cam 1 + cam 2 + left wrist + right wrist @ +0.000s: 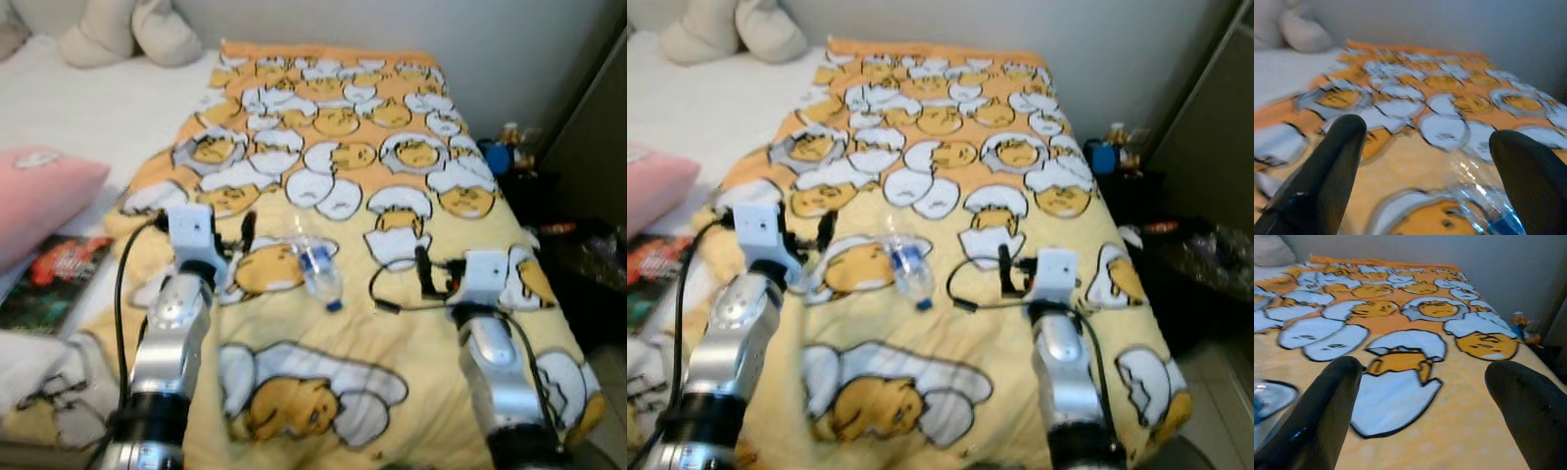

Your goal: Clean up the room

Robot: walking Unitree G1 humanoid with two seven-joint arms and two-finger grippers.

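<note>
No readable writing anywhere, the label on the bottle was just a blue blur and the book cover was too soft to make out.

The clear crumpled plastic water bottle with a blue label and blue cap [318, 266] lay on its side on the yellow-and-orange cartoon-egg blanket [421, 333] spread over the bed [98, 108], roughly mid-width and toward the foot end nearest the robot. The left end effector [1430, 161] hovered just beside the bottle with its two black fingers [1327, 171] spread wide and nothing between them; in the left wrist view the bottle sat close to one finger, not touching as far as I could tell. The right end effector [1422, 396] was also spread wide and empty, held over the blanket near the bed's right edge, well apart from the bottle. Both silver arms reached forward side by side from the foot of the bed.

A pink pillow [39, 196] and a dark paperback book [54, 279] sat at the bed's left edge, and a cream plush toy [127, 29] sat at the head-end left corner.
</note>
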